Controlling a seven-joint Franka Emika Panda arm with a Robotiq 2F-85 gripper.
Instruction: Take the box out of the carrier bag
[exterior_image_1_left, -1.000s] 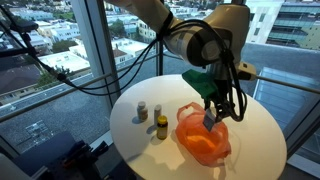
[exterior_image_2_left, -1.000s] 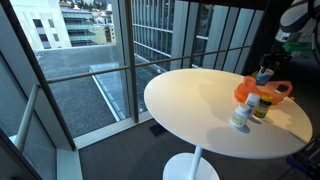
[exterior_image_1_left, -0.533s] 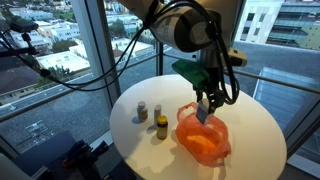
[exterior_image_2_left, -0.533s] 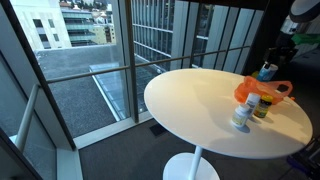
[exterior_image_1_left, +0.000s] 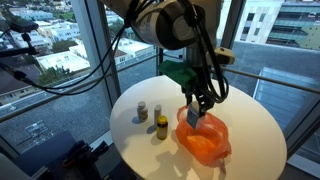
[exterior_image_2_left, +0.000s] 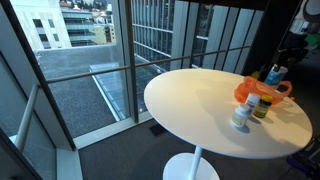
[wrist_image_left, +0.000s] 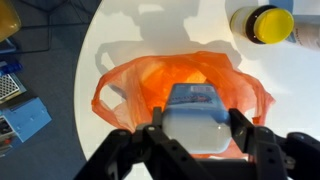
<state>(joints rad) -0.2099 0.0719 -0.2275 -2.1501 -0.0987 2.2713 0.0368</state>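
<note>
Above the round white table (wrist_image_left: 150, 30), the robot's dark fingers (wrist_image_left: 241, 127) are clamped on both sides of a pale blue, white-topped box (wrist_image_left: 195, 118). The box sits at the open mouth of the crumpled orange plastic carrier bag (wrist_image_left: 125, 88); whether it has cleared the rim is unclear. A yellow-lidded jar (wrist_image_left: 262, 24) stands near the bag.

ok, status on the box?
Gripper shut on box. Box over the bag opening. Bottles stand apart from bag, nothing in the way.
</note>
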